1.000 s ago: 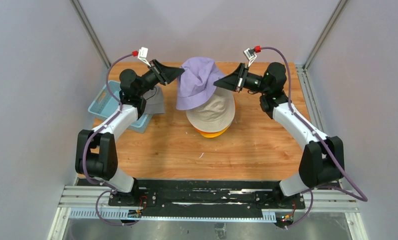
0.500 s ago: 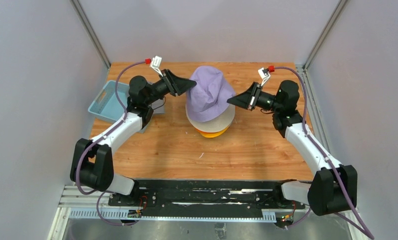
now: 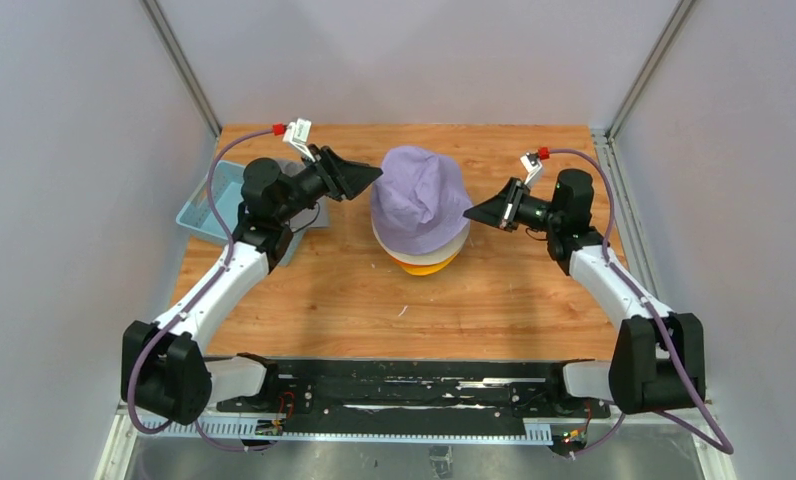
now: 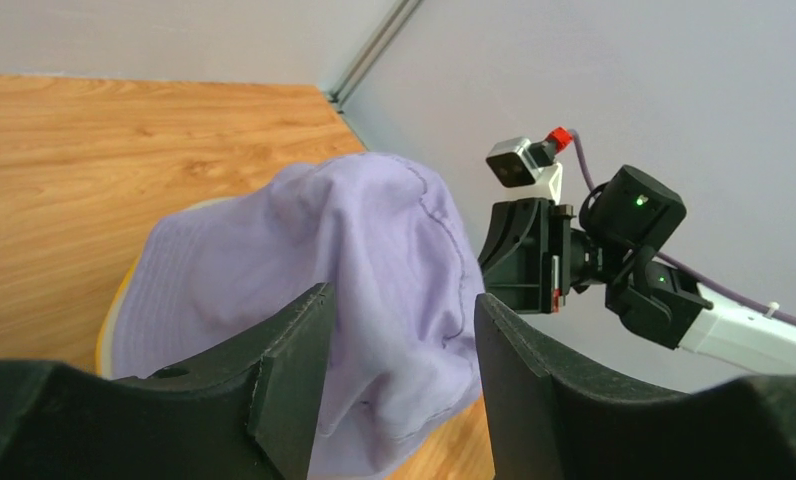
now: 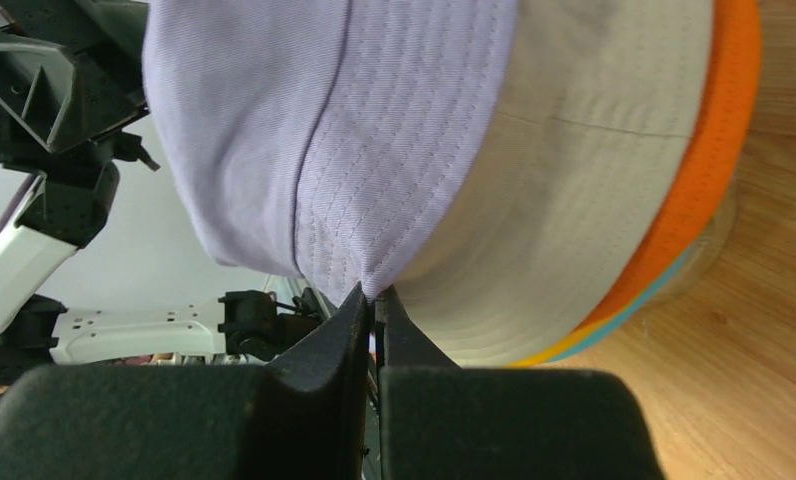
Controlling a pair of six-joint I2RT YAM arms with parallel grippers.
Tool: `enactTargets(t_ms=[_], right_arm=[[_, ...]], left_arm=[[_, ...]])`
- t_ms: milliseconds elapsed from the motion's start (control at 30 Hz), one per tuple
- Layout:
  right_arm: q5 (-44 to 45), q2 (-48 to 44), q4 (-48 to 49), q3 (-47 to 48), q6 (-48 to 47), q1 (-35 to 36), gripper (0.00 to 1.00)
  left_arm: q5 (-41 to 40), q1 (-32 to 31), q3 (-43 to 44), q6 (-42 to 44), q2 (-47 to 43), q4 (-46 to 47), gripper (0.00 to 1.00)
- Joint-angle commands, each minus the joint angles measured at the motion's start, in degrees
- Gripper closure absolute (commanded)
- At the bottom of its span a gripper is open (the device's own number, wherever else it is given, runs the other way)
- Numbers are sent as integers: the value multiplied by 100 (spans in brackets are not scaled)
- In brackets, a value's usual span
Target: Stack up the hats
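The lavender hat [image 3: 419, 195] sits on top of the stack, over the beige hat [image 3: 456, 246] and the orange hat [image 3: 426, 268]. In the right wrist view the lavender hat [image 5: 374, 130] covers the beige hat [image 5: 574, 200], with the orange hat [image 5: 719, 150] and thin teal and yellow edges below. My right gripper [image 3: 470, 213] is shut on the lavender brim [image 5: 376, 296]. My left gripper [image 3: 374, 176] is open beside the hat's left side; its jaws [image 4: 399, 340] stand apart with lavender cloth [image 4: 374, 260] loose between them. The grey hat [image 3: 314, 214] lies partly hidden behind the left arm.
A light blue basket [image 3: 202, 205] stands at the table's left edge, under the left arm. Grey walls close in the table at the back and on both sides.
The lavender hat has come down from a tilted hold onto the stack. The right gripper has lowered; the left one has let go and drawn back a little to the left.
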Motion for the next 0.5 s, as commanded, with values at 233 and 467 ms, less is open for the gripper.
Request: enactTargets(t_ms=[233, 467], right_arm=[[173, 573, -443, 212, -578, -412, 100], [141, 1278, -467, 547, -628, -422, 99]], left_arm=[[-150, -28, 449, 216, 572, -393, 41], [-243, -28, 752, 215, 1087, -394, 41]])
